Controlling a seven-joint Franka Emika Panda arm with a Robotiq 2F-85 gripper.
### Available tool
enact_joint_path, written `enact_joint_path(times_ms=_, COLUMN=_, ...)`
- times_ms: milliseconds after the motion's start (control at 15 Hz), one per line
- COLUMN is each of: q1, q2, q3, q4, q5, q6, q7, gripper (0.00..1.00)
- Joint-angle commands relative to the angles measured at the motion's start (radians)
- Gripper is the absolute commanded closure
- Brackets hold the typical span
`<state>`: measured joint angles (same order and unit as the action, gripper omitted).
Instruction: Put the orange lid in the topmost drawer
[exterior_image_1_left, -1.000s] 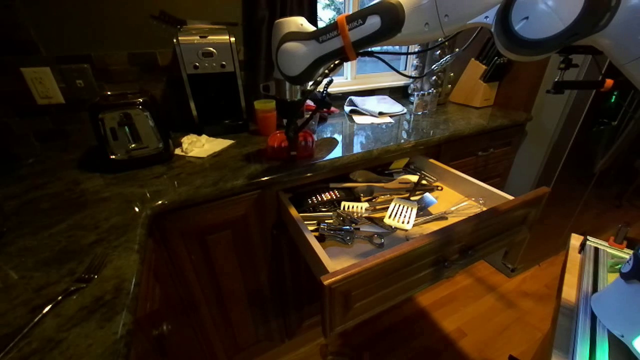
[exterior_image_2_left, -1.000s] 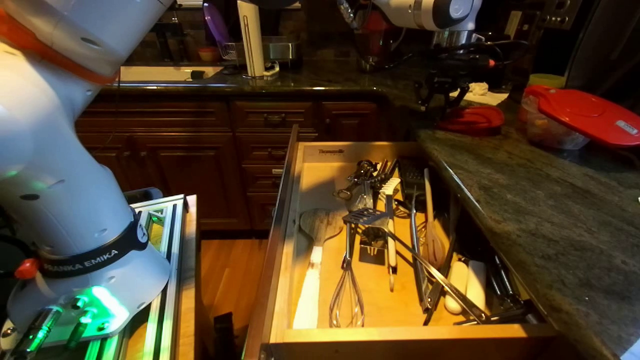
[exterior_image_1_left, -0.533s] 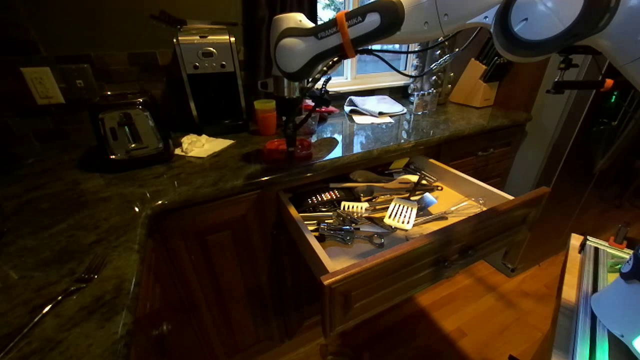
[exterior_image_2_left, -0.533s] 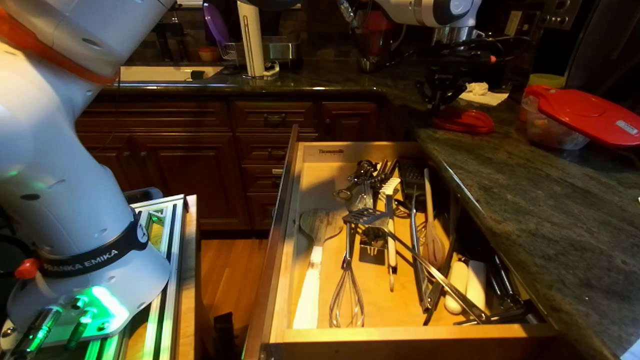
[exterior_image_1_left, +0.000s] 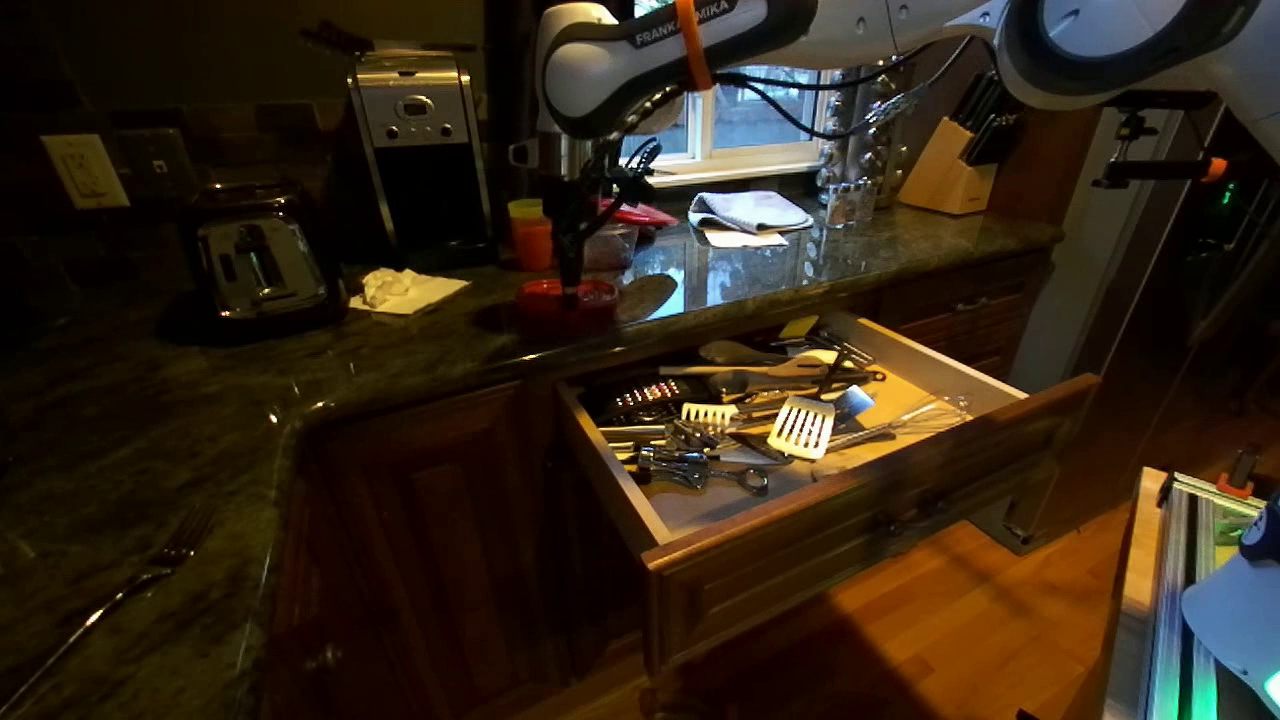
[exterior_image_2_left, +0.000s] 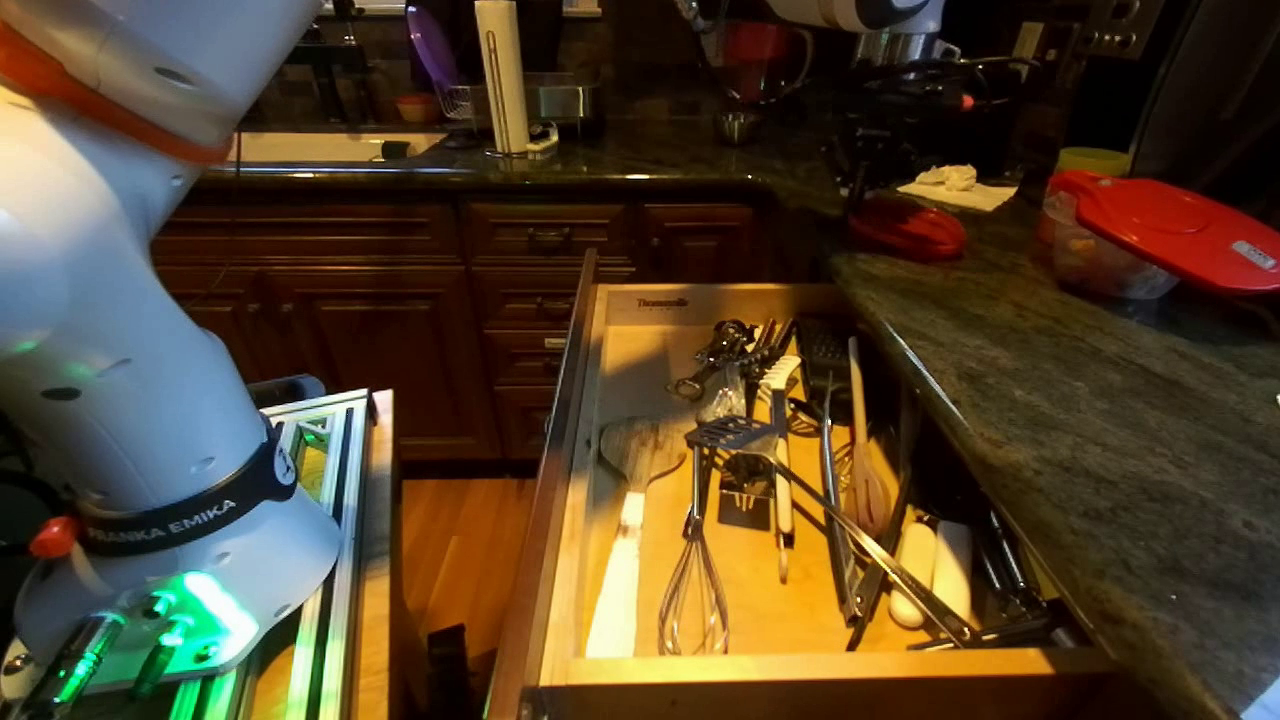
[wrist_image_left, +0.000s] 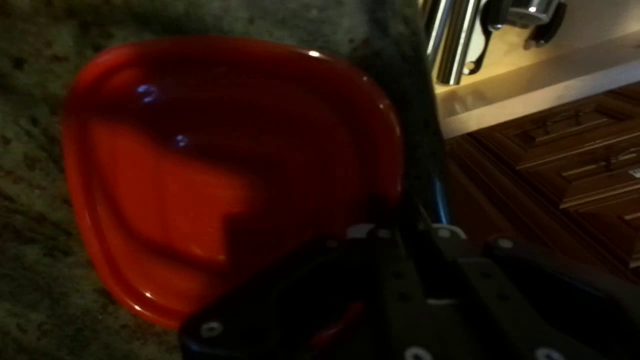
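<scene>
The orange lid (exterior_image_1_left: 540, 292) is a flat red lid with a rounded outline at the counter's front edge. It also shows in an exterior view (exterior_image_2_left: 915, 232) and from above in the wrist view (wrist_image_left: 200, 150). My gripper (exterior_image_1_left: 570, 295) points down at the lid's edge; in the wrist view its fingertips (wrist_image_left: 412, 230) are nearly together with the lid's rim running between them. The exact contact is dark. I cannot tell how far the lid is off the counter. The topmost drawer (exterior_image_1_left: 780, 590) is pulled open, with utensils inside; its pale side (wrist_image_left: 540, 95) shows in the wrist view.
A clear container with a red lid (exterior_image_2_left: 1190, 230) and an orange cup (exterior_image_1_left: 532, 240) stand on the counter behind. A crumpled napkin (exterior_image_1_left: 390, 287), a toaster (exterior_image_1_left: 262, 255) and a coffee maker (exterior_image_1_left: 415, 130) are nearby. A whisk (exterior_image_2_left: 693, 590) and spatulas lie in the drawer.
The arm and gripper have risen somewhat and shifted left in both exterior views. The lid has shifted left along with the gripper. The drawer has not moved.
</scene>
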<state>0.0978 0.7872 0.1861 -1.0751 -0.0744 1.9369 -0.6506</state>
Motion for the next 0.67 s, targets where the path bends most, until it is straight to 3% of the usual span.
enact_joint_path(times_ms=0, q1=-0.013, q2=-0.147, q3=0.023, q4=-0.201, q5=0.078, q6=-0.010, q7=0.130, gripper=0.98)
enact_joint_path(times_ms=400, q1=-0.005, q2=-0.283, q3=0.035, q4=-0.479, q5=0.257, q6=0.090, q7=0.373, gripper=0.98)
enact_joint_path(times_ms=600, q1=0.014, q2=-0.351, q3=0.012, q4=-0.624, q5=0.279, q6=0.199, q7=0.510, gripper=0.98)
